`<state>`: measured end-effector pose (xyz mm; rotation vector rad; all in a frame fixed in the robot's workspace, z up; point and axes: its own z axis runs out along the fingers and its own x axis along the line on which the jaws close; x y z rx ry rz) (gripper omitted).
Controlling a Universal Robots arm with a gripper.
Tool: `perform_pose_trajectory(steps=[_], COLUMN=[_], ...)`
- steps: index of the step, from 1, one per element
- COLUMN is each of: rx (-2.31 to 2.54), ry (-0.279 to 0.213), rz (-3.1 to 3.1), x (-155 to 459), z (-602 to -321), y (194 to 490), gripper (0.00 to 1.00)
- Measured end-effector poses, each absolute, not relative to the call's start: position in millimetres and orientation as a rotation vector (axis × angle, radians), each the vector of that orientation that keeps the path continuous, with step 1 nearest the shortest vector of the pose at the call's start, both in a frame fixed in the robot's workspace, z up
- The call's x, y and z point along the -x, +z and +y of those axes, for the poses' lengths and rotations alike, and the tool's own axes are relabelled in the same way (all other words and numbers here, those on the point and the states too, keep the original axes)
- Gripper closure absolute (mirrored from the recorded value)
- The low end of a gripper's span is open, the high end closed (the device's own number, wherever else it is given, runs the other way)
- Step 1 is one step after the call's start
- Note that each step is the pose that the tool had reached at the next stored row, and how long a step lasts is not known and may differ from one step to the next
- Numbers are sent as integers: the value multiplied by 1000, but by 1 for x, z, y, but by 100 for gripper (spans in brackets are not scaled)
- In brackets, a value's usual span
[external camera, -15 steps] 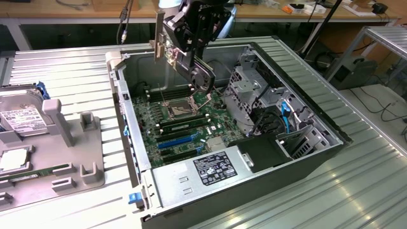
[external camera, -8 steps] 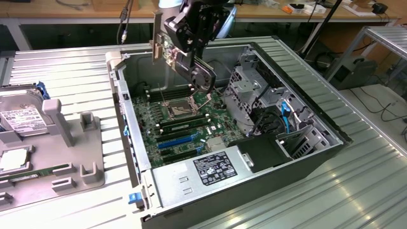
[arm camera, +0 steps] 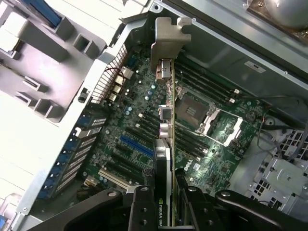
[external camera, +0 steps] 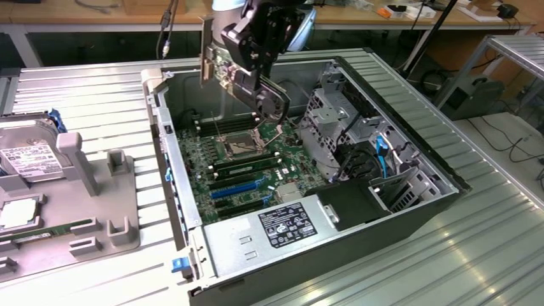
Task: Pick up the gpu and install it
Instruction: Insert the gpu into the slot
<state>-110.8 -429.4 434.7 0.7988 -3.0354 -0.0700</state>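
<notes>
Gpu (external camera: 223, 69) (arm camera: 165, 120): held on edge in the air over the open case (external camera: 174, 159). The pincer (external camera: 252, 64) (arm camera: 166, 195) is closed on the card's upper edge. The bracket (external camera: 206, 51) (arm camera: 169, 43) stands near the case rim. The card hangs clear of the motherboard (external camera: 255, 150) (arm camera: 226, 127) below, where the slots lie uncovered. The drive cage (external camera: 336, 121) is well apart, to the exterior view's right. The case lies on a ribbed metal desk (external camera: 476, 217). A grey tray (external camera: 93, 191) with a hard drive (external camera: 21, 150) sits beside it.

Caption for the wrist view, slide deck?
Tool gripping the gpu edge-on over the motherboard in the open case.
</notes>
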Motion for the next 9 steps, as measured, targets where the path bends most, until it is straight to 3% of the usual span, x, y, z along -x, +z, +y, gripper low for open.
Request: perform_pose_trajectory(steps=[9], rx=[-915], ry=[-70], rz=[-3001], x=[111], z=[-429], y=[435], gripper=[73])
